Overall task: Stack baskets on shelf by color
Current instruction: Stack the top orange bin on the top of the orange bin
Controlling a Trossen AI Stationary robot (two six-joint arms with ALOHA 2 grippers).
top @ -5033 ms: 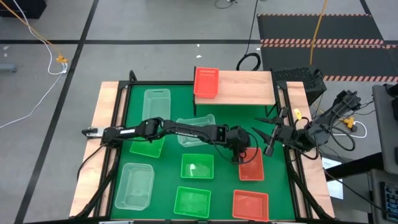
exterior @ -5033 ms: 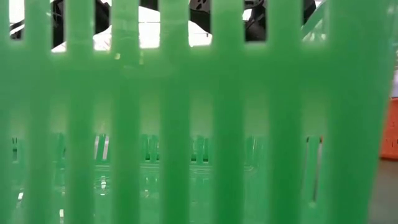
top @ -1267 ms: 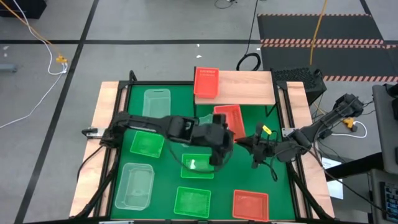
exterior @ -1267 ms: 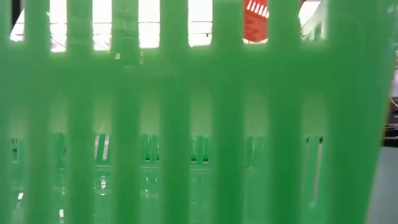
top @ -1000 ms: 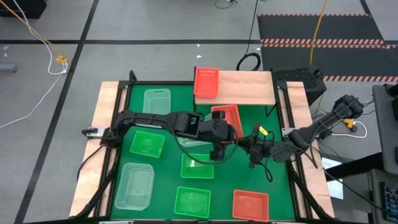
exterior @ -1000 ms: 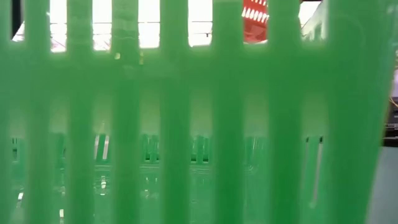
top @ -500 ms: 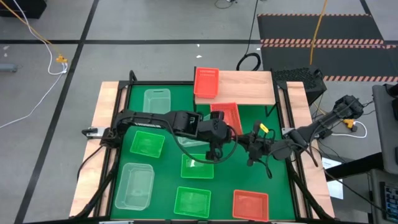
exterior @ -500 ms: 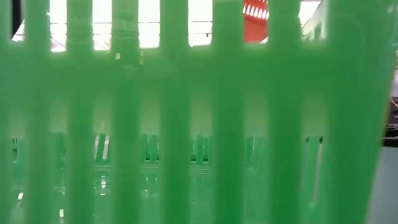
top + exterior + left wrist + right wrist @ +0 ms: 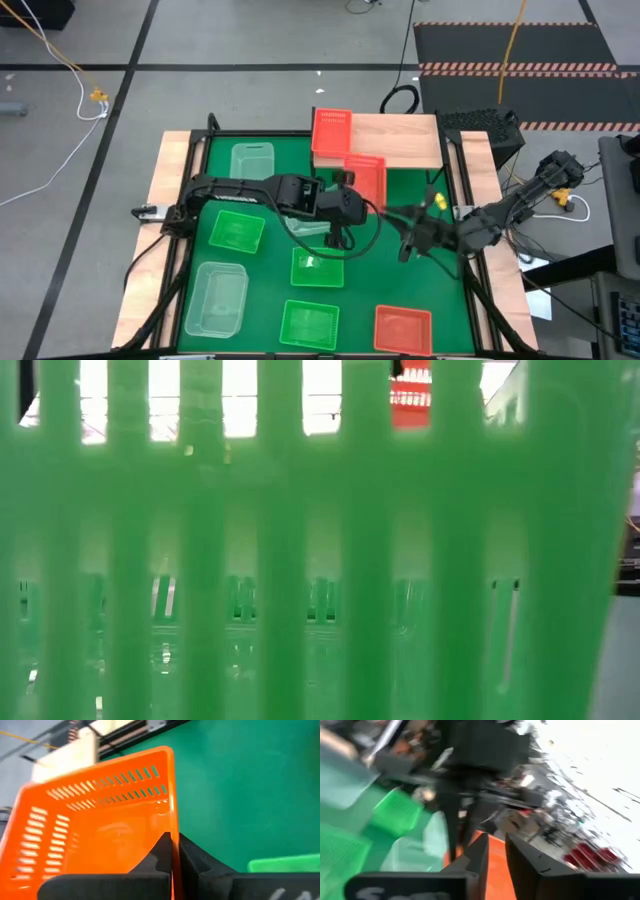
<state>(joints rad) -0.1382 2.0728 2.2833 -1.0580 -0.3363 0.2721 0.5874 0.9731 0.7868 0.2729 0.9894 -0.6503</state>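
Note:
An orange basket [image 9: 366,176] hangs tilted above the green mat, just in front of the shelf [image 9: 400,140]. My left gripper [image 9: 346,196] [image 9: 173,851] is shut on it. A second orange basket [image 9: 332,131] sits on the shelf's left end. My right gripper [image 9: 396,215] [image 9: 497,855] is just right of the held basket with its fingers apart; orange plastic [image 9: 490,870] shows beyond them. A third orange basket [image 9: 402,328] lies on the mat at the near right. My left gripper pinches the rim of one side wall [image 9: 173,827] of the orange basket, one finger inside and one outside. It comes from the table's left. The basket is lifted clear of the mat and tilted. My right gripper stands close to the basket's right side; I cannot tell whether it touches it.
Green baskets [image 9: 238,230] [image 9: 317,268] [image 9: 308,322] and clear baskets [image 9: 252,162] [image 9: 218,298] lie on the mat; another clear one [image 9: 315,218] shows under my left arm. A green basket wall [image 9: 300,560] fills the low view.
The orange basket has moved toward the far edge and the shelf and now stands straighter, carried by my left gripper, which has taken hold of it. My right gripper has moved a little toward the table's middle.

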